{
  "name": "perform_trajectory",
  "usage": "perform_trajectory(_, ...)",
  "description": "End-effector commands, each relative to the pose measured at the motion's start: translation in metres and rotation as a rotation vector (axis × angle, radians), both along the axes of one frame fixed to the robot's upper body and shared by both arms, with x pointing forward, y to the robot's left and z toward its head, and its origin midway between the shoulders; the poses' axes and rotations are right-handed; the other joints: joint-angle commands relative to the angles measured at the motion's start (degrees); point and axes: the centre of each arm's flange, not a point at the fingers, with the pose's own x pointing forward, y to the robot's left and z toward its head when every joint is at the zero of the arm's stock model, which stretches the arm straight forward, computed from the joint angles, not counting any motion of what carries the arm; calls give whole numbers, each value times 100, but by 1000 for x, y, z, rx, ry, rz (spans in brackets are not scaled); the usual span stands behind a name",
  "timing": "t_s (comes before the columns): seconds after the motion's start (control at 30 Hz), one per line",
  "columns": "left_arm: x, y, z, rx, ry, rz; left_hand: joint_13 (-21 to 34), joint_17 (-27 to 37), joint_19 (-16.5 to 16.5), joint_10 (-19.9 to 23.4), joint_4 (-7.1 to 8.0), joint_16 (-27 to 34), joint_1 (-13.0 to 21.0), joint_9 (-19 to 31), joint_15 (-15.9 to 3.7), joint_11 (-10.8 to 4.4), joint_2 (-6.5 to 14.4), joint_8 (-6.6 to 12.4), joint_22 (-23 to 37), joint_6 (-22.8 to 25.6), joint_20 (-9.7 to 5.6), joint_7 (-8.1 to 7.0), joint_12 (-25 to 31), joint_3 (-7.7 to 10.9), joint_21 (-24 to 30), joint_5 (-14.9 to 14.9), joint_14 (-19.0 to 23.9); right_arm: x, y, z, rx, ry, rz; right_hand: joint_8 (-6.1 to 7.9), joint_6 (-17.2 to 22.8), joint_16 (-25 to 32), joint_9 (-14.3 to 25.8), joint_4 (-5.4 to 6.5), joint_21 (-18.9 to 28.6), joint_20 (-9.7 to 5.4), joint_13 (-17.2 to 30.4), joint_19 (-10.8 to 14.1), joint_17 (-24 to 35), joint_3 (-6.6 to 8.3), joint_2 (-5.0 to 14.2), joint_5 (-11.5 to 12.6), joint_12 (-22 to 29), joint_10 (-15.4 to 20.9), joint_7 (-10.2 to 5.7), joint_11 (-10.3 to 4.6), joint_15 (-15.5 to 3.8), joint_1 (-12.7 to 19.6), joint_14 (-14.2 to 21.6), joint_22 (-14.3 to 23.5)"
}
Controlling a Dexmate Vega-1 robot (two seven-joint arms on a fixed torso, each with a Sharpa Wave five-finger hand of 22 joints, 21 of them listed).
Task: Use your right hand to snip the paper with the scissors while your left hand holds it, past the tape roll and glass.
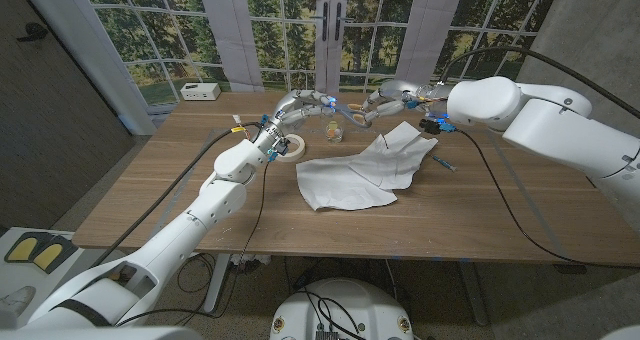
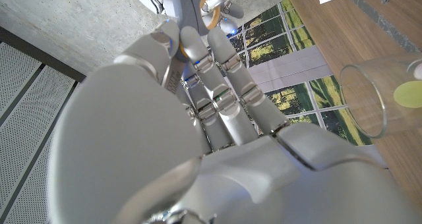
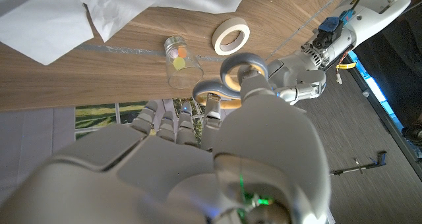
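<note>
The paper lay crumpled on the tabletop in front of the tape roll and the glass, untouched by my left hand. I judged it light, limp and quick to slide, so I'd pinch it at a raised edge near the cut. My right hand had its fingers through the loops of the scissors, raised over the tabletop's far side. The left hand hung beside it, fingers straight and close together, pinching the blade end of the scissors.
</note>
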Motion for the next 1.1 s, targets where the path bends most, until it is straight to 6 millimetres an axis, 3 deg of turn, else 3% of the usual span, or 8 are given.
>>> perform_trajectory(0.03,-2,0,-2,2,4,4,1252,31,-34,243,35,46,29,31,18,-172,68,-7,8,46,-190,9,25,79,35,51,-13,-3,9,0,-23,-43,-2,186,527,49,33,-13,40,10,2,157,-9,-13,-73,9,109,309,-163,-107,-92,117,185,15)
perform_trajectory(0.27,-2,1,-3,-1,5,1,1250,34,-44,241,34,48,27,33,17,-175,65,-11,7,60,-188,12,16,78,55,47,-9,-4,13,1,-51,-42,-1,227,789,29,-37,-22,22,17,-2,173,-9,-30,-115,29,135,426,-173,-255,-144,176,215,12)
perform_trajectory(0.37,-2,0,-3,-2,2,1,1257,35,-46,246,36,49,26,33,18,-174,68,-12,7,66,-189,16,20,79,63,46,-8,-4,15,1,-59,-43,-2,216,904,-6,-100,-19,3,14,-5,157,-10,-43,-133,48,126,445,-177,-354,-364,213,147,11)
perform_trajectory(0.6,-1,1,-3,-3,3,1,1260,37,-58,246,35,51,25,35,18,-175,67,-20,6,67,-190,6,15,80,79,44,-4,-3,18,-1,-89,-32,-12,157,939,-23,-175,-2,-24,10,-7,110,-11,-57,-133,68,78,378,-206,-217,-249,243,85,12)
perform_trajectory(0.8,-1,0,-3,-4,2,0,1259,38,-75,244,33,50,25,36,17,-175,61,-27,4,73,-186,10,6,81,94,43,-7,0,20,-2,-112,-16,-17,139,1003,-31,-216,13,-36,19,-8,84,-9,-71,-134,77,59,356,-111,-174,-189,244,46,13)
perform_trajectory(1.1,-1,0,-4,-3,1,0,1265,38,-91,259,24,46,31,36,16,-170,51,-35,1,81,-193,17,6,84,113,45,-14,2,22,-2,-110,-18,-21,132,1213,-15,-286,52,-35,-9,-10,79,-8,-103,-121,96,93,497,-150,-167,-272,230,19,15)
